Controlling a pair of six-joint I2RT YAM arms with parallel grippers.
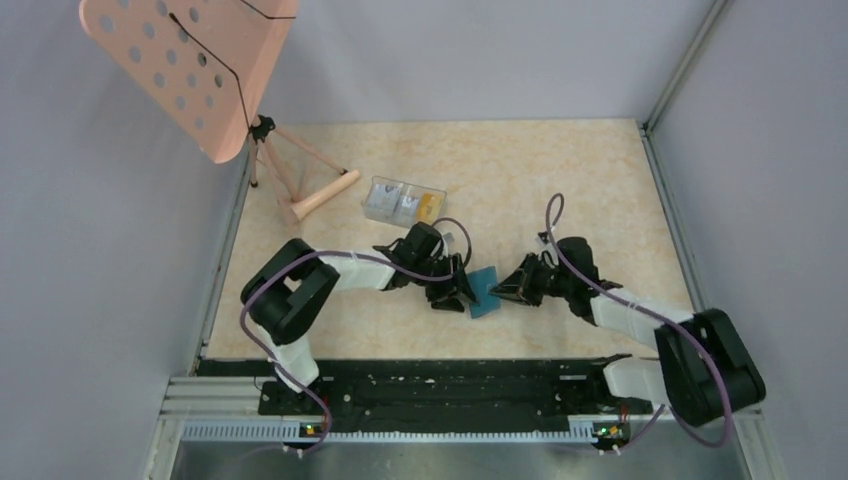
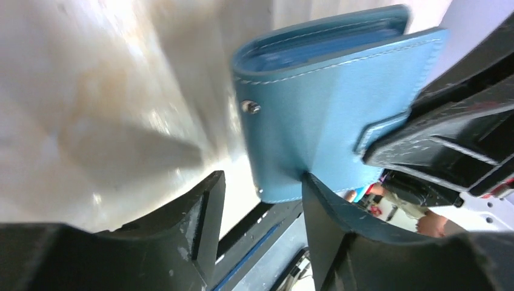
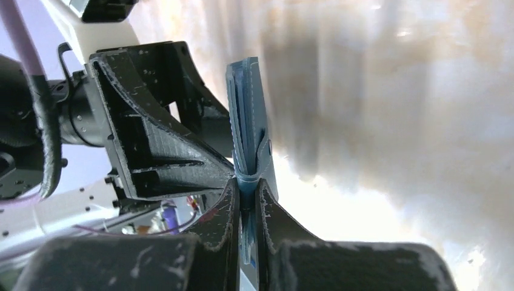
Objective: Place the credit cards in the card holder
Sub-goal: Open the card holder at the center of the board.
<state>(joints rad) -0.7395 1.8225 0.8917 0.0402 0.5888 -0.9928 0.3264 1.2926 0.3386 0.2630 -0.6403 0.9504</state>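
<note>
wallet (image 1: 484,293) is pinched shut in the right gripper (image 3: 246,189). left gripper (image 2: 262,185) gapes around its lower edge; clear box (image 1: 403,202) lies well behind.

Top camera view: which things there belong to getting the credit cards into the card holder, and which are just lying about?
Job in hand:
- card holder, pinched by the right gripper, with the left gripper open around its corner
- what looks like an orange-yellow card, inside the clear box

Lying about:
- pink perforated stand
</note>
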